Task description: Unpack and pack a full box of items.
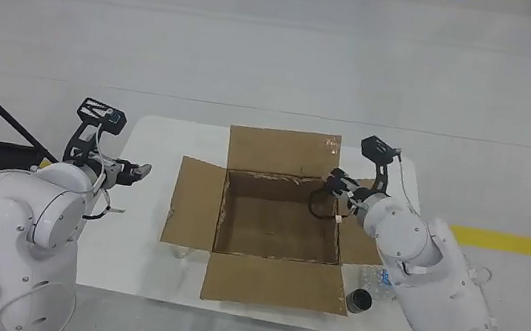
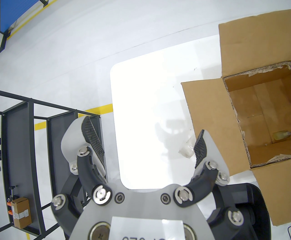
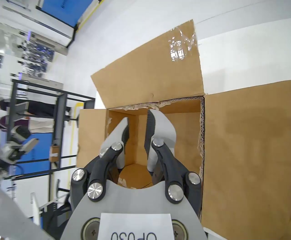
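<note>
An open cardboard box (image 1: 271, 279) stands in the middle of the white table (image 1: 138, 250), all its flaps folded outward. On its floor lies a small yellowish bottle (image 2: 282, 135). My left gripper (image 1: 136, 171) hovers over the table to the left of the box (image 2: 213, 118); in its wrist view the gripper (image 2: 145, 138) is wide open and holds nothing. My right gripper (image 1: 326, 198) is above the box's right side. Seen from its wrist, this gripper (image 3: 138, 118) points down into the box (image 3: 245, 136) with a narrow gap between its fingers (image 3: 159, 127) and nothing held.
A clear plastic bottle (image 1: 378, 279) and a dark round item (image 1: 361, 300) lie on the table by the box's front right corner. A crumpled clear wrapper (image 2: 186, 148) sits by the left flap. A black rack (image 2: 20, 136) with a small carton (image 2: 20, 212) stands left of the table.
</note>
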